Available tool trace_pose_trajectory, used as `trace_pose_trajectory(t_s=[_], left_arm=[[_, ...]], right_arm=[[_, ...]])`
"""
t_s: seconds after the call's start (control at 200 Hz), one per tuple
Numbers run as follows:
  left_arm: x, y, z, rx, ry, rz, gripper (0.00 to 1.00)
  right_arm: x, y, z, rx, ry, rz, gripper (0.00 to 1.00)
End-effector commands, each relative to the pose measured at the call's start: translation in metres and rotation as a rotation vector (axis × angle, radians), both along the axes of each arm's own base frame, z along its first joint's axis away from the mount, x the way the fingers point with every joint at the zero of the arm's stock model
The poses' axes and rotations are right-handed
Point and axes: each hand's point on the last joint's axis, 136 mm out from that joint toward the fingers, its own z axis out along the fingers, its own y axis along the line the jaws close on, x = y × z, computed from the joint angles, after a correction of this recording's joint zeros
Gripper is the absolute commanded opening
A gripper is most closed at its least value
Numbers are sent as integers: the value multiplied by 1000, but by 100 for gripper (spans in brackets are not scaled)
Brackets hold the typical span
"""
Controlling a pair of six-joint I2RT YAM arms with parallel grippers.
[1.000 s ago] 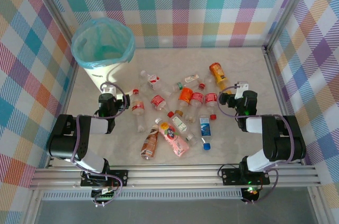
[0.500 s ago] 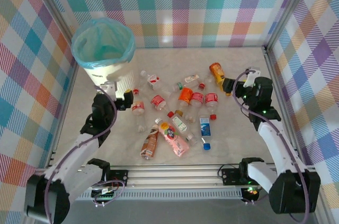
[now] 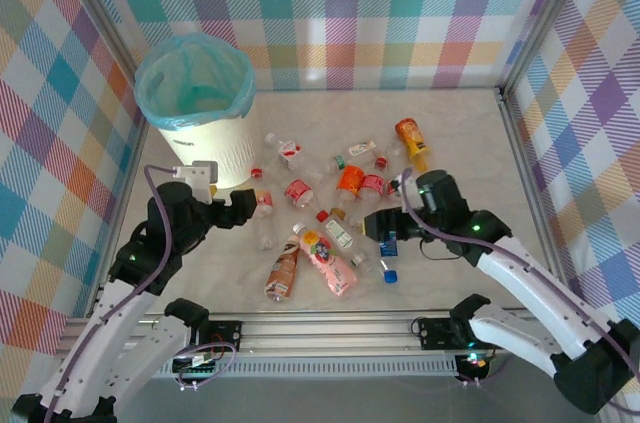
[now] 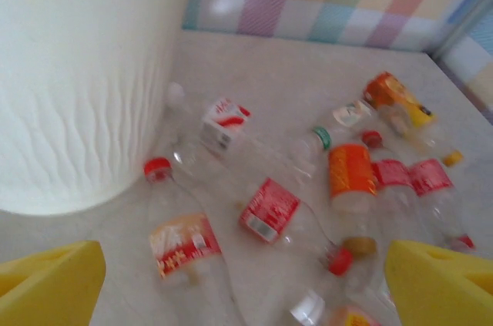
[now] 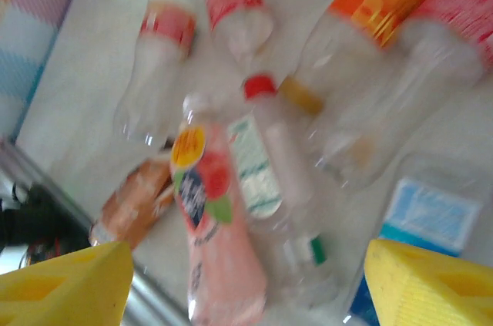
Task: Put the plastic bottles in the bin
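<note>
Bottles (image 3: 298,193) lie scattered on their sides across the pale table (image 3: 460,143), in a loose cluster between the two arms. Clear ones with red labels, an orange bottle (image 3: 350,180), a pink bottle (image 3: 330,265), a brown bottle (image 3: 283,275). The bin (image 3: 222,143) stands upright at the far left corner, with a teal bag folded over its rim. The nearest bottles lie just beside its foot.

The left gripper (image 3: 243,209) hangs near the bin's foot over a clear red-capped bottle (image 4: 185,245), jaws spread wide, nothing between them. The right gripper (image 3: 378,227) is moving well above the cluster's near right side, by a blue-labelled bottle (image 5: 431,214). Its fingers are well apart, gripping nothing. The right wrist view is blurred.
</note>
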Motion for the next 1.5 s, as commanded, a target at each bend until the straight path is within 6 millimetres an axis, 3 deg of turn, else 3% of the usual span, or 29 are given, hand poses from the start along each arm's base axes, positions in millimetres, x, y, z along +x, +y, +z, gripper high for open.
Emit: trace_pose_trajectory(t_s=[0.0, 0.245, 0.42, 0.655, 1.07, 1.275, 1.495], left_arm=[[-27, -6, -23, -7, 215, -45, 93], [-22, 0, -17, -6, 289, 30, 92], [-16, -3, -9, -14, 294, 37, 94], [-9, -8, 0, 9, 335, 19, 95], [-16, -7, -13, -2, 388, 36, 95], [-20, -3, -17, 12, 403, 45, 95], [-21, -4, -3, 0, 386, 39, 95]], right_arm=[[-21, 8, -16, -123, 78, 41, 76], [-40, 53, -51, -356, 88, 183, 78], [-41, 67, -74, -469, 100, 206, 81], [-45, 71, -100, -562, 127, 236, 82], [-55, 84, -130, -641, 159, 272, 75], [-51, 87, -139, -672, 162, 259, 76], [-51, 87, -127, -653, 157, 235, 63]])
